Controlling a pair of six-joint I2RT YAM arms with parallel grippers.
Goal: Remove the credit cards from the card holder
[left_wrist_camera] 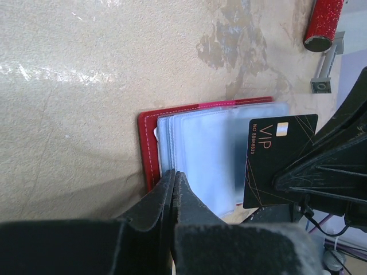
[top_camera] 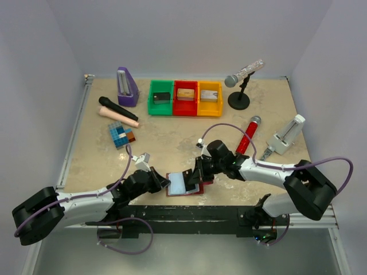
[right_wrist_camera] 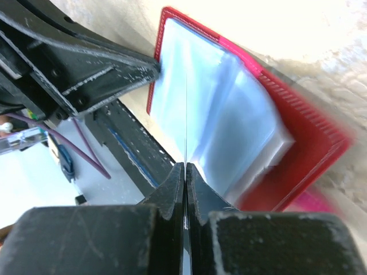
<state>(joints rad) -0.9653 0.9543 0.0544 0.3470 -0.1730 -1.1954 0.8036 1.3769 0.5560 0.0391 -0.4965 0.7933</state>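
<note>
The dark-red card holder (top_camera: 184,185) lies open near the table's front edge, its pale bluish pockets (left_wrist_camera: 200,149) fanned up. My left gripper (top_camera: 165,182) is shut on the near edge of the pockets (left_wrist_camera: 174,173) and holds the holder's left side. My right gripper (top_camera: 196,176) is shut on a black credit card (left_wrist_camera: 279,154) marked VIP, at the holder's right side. In the right wrist view that card shows edge-on as a thin line (right_wrist_camera: 186,114) between the closed fingers (right_wrist_camera: 186,166), over the holder (right_wrist_camera: 309,149). No other cards show.
Green (top_camera: 153,109), red (top_camera: 184,110) and yellow (top_camera: 209,110) bins with small blocks stand at the back. A purple metronome (top_camera: 127,87), black microphone (top_camera: 117,108), coloured block (top_camera: 120,135), red microphone (top_camera: 248,135), microphone stand (top_camera: 239,100) and white device (top_camera: 285,137) lie around.
</note>
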